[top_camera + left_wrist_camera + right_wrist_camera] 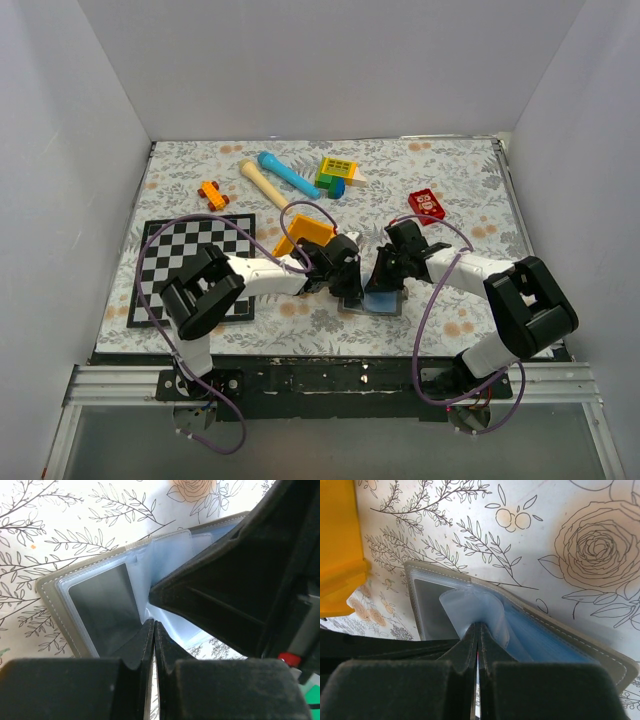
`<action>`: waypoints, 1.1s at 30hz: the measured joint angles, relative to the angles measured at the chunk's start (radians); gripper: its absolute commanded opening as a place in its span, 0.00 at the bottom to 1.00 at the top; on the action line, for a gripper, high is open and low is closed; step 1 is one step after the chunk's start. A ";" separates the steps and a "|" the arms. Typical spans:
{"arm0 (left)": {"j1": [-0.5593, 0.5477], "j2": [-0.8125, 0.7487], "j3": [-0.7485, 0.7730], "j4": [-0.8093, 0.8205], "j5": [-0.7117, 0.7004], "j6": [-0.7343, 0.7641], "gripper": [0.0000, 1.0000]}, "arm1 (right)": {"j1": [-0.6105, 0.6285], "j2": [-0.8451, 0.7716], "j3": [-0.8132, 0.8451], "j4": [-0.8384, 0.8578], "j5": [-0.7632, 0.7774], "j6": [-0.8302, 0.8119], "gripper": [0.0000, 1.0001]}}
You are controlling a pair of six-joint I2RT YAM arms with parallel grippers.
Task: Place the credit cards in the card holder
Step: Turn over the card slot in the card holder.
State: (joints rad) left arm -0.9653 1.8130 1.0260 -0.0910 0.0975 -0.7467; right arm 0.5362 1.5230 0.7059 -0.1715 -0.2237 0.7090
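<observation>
Though 2 grippers (154, 625) (477, 627) crowd it, the card holder (50, 597) lies open.

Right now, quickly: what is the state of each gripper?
Left gripper: shut, tips against a black card in the card holder; grip cannot be told.
Right gripper: shut on a clear pocket of the card holder.

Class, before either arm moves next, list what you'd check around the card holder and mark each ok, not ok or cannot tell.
1. Card holder lying open: ok.
2. Dark card seated inside the holder: ok.
3. Left gripper, shut, free of any card: cannot tell.
4. Right gripper, shut, pinching a pocket leaf: cannot tell.
5. Orange tray apart from the holder: ok.
</observation>
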 measured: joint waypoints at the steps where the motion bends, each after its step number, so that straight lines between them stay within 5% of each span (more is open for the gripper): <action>1: 0.000 0.013 0.001 0.004 0.002 -0.003 0.00 | 0.000 0.000 0.000 0.000 0.000 -0.002 0.01; 33: 0.000 0.078 0.037 0.058 0.046 -0.039 0.00 | 0.003 -0.214 -0.084 -0.182 0.178 0.002 0.01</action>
State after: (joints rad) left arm -0.9653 1.8908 1.0626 -0.0334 0.1432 -0.7860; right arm 0.5392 1.3094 0.6216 -0.3538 -0.0456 0.7113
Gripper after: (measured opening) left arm 0.009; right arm 0.023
